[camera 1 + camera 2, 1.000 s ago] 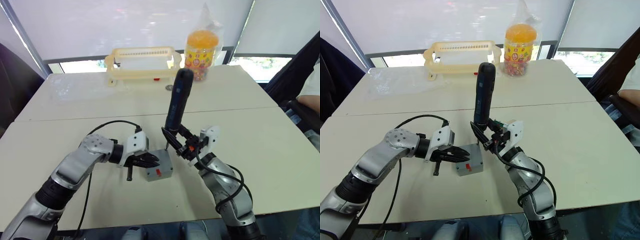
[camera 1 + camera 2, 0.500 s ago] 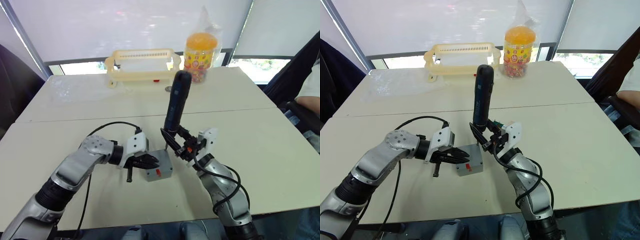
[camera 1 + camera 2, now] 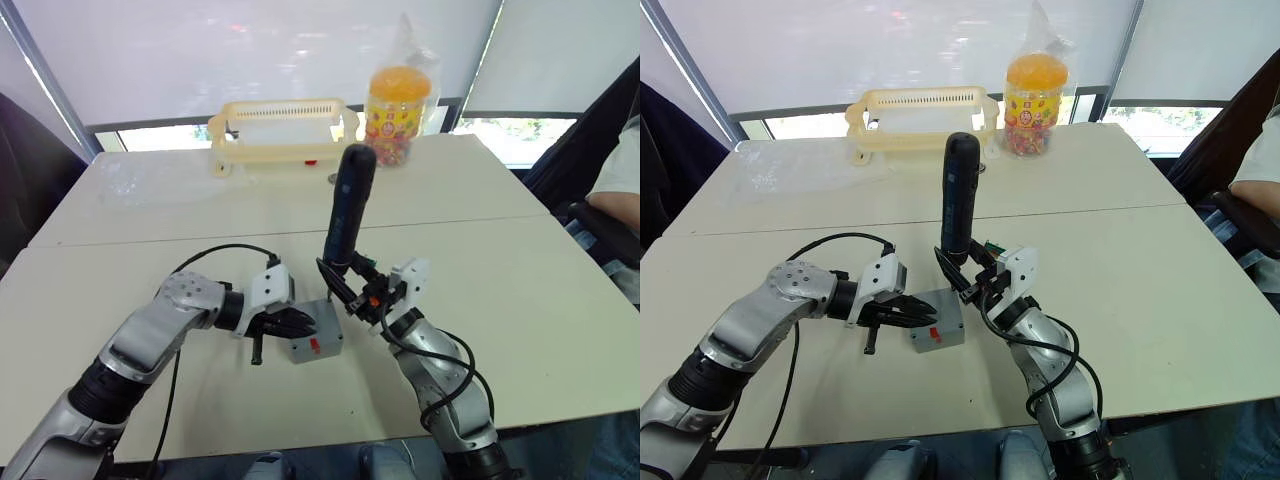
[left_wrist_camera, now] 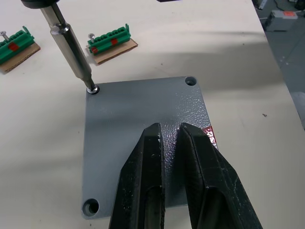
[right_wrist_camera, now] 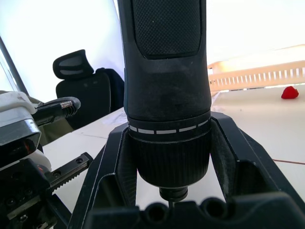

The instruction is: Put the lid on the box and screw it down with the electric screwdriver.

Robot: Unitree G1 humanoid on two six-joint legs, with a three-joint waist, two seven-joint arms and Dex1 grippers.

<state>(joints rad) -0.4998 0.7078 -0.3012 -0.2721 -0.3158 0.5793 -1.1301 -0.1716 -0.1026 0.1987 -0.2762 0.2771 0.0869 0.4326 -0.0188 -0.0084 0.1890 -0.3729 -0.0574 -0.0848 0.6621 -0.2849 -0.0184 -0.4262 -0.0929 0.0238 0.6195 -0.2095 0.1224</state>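
The grey lid lies on the grey box, whose near side carries a red mark. My left gripper is shut, and its fingertips rest on top of the lid. My right gripper is shut on the electric screwdriver, which stands nearly upright. The metal bit sits on a screw in one corner of the lid. Two other corner holes of the lid are open.
Two small green blocks lie on the table to the right of the box. At the far edge stand a cream slotted basket and a jar of sweets. A person sits at the right.
The right gripper and the screwdriver have shifted slightly left. The left gripper stays on the lid.
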